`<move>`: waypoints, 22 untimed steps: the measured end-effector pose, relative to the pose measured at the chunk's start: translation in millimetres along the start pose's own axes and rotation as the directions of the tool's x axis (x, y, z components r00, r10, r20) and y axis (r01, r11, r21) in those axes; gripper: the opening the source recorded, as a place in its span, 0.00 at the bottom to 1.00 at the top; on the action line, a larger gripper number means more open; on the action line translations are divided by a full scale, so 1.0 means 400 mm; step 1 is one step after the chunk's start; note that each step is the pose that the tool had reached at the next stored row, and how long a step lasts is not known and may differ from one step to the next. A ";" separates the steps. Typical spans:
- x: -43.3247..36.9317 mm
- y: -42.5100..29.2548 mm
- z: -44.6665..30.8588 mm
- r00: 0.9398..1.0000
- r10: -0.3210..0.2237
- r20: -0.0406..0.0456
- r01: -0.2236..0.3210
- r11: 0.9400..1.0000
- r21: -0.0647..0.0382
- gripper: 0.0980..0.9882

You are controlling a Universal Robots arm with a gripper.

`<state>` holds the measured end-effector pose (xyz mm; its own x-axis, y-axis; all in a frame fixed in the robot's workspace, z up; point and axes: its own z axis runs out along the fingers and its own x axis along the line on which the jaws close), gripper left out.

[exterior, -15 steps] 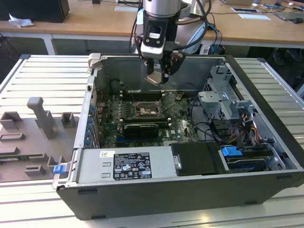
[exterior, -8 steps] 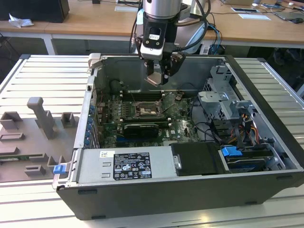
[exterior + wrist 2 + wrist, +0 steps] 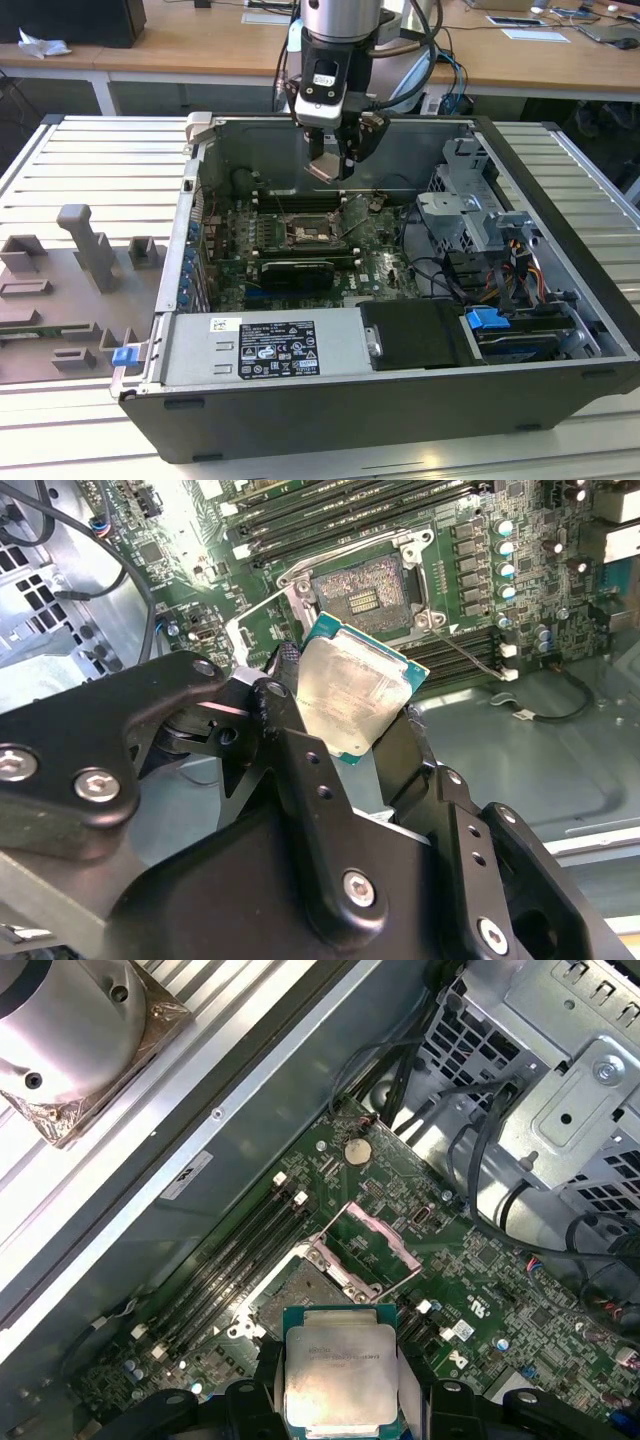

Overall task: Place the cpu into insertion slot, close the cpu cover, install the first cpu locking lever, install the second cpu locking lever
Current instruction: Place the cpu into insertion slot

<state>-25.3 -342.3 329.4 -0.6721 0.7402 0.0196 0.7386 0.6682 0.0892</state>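
The gripper (image 3: 335, 158) hangs inside the open case (image 3: 330, 425), its jaws clamped on two opposite edges of the cpu (image 3: 352, 695). The chip is held in the air over the slot (image 3: 375, 588), well clear of it. The cover (image 3: 372, 1238) stands tilted up at one edge of the slot, leaving the slot bare, with the memory slots (image 3: 235, 1255) just beside the slot.

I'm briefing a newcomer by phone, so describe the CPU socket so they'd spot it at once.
Look into the open case at the green board on its floor. Near the board's middle, below the pincer holding the cpu, sits the socket. It is square and dark with a silvery rim, unlike the long narrow black memory slots beside it.
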 end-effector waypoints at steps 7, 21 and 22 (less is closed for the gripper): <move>0.000 0.000 0.005 1.000 0.005 0.000 -0.005 1.000 0.000 0.50; 0.000 -0.002 0.021 1.000 0.015 0.001 -0.015 1.000 0.000 0.50; 0.000 -0.003 0.026 1.000 0.019 0.002 -0.019 1.000 0.000 0.50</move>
<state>-25.4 -342.3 318.8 -0.6576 0.7531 0.0194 0.7514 0.6538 0.0890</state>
